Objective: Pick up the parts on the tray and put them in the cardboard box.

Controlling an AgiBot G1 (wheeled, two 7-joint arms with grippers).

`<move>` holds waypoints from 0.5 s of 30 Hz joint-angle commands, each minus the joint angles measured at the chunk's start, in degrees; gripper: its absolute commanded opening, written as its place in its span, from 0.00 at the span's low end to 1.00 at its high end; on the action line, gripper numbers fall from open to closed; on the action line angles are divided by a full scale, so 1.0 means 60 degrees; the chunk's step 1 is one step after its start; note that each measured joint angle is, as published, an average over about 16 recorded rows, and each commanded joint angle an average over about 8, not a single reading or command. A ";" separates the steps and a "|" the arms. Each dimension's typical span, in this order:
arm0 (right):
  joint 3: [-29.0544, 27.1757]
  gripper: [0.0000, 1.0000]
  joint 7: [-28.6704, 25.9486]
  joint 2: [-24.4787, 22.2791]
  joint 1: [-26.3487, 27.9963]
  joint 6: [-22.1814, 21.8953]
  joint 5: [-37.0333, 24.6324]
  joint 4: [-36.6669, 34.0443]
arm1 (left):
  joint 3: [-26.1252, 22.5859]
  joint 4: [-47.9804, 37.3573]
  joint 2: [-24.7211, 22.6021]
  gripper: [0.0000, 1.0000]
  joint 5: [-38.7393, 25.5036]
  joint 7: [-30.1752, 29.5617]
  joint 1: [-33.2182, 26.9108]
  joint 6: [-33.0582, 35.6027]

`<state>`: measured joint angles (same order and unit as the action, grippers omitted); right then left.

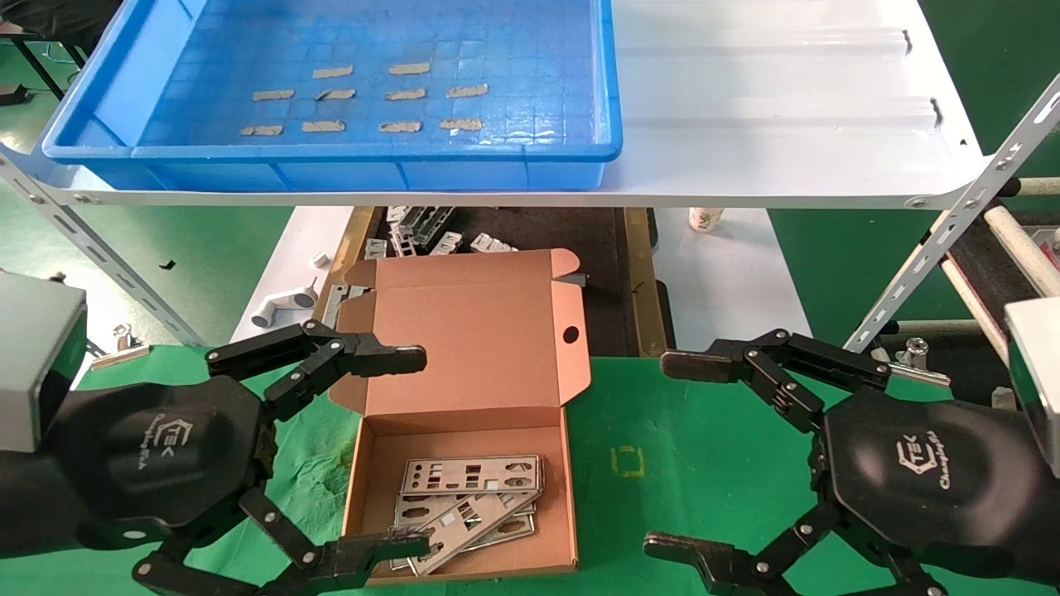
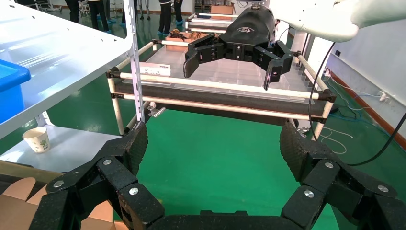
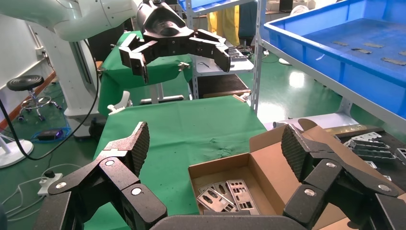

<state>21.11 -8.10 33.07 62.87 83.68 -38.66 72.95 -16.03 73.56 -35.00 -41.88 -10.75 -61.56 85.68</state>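
The blue tray point(image 1: 331, 157) sits on the white shelf at the back left; only tan tape strips show on its grid floor. Below it, the cardboard box point(image 1: 464, 356) stands open on the green table with its lid leaning back. Silver parts point(image 1: 472, 497) lie overlapping in the box, and the right wrist view also shows these parts point(image 3: 225, 194) inside the box point(image 3: 273, 167). My left gripper point(image 1: 414, 451) hangs open at the box's left side, holding nothing. To the right of the box my right gripper point(image 1: 662, 455) is open and empty over the green cloth.
Small grey brackets point(image 1: 431, 232) lie in a dark bin under the shelf, behind the box. A paper cup point(image 1: 704, 218) and a white pipe fitting point(image 1: 286, 306) rest on the lower white surface. Slanted shelf struts point(image 1: 952, 223) and a roller rack point(image 1: 1010, 240) stand at the right.
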 commanded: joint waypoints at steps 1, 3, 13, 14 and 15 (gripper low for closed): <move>0.0000 1.00 0.0000 0.0000 0.0000 0.0000 0.0000 0.0000 | -0.0002 -0.0001 -0.0001 1.00 -0.0003 0.0000 -0.0001 -0.0002; 0.0000 1.00 0.0000 0.0000 0.0000 0.0000 0.0000 0.0000 | -0.0003 -0.0002 -0.0002 1.00 -0.0005 0.0000 -0.0002 -0.0003; 0.0000 1.00 0.0000 0.0000 0.0000 0.0000 0.0000 0.0000 | -0.0010 -0.0003 -0.0007 1.00 -0.0012 0.0000 -0.0007 -0.0008; 0.0000 1.00 0.0000 0.0000 0.0000 0.0000 0.0000 0.0000 | -0.0010 -0.0003 -0.0007 1.00 -0.0012 0.0000 -0.0008 -0.0009; 0.0000 1.00 0.0000 0.0000 0.0000 0.0000 0.0000 0.0000 | -0.0011 -0.0003 -0.0007 1.00 -0.0013 0.0000 -0.0008 -0.0009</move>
<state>21.11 -8.10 33.07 62.87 83.68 -38.66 72.95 -16.09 73.54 -35.04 -41.96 -10.75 -61.61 85.62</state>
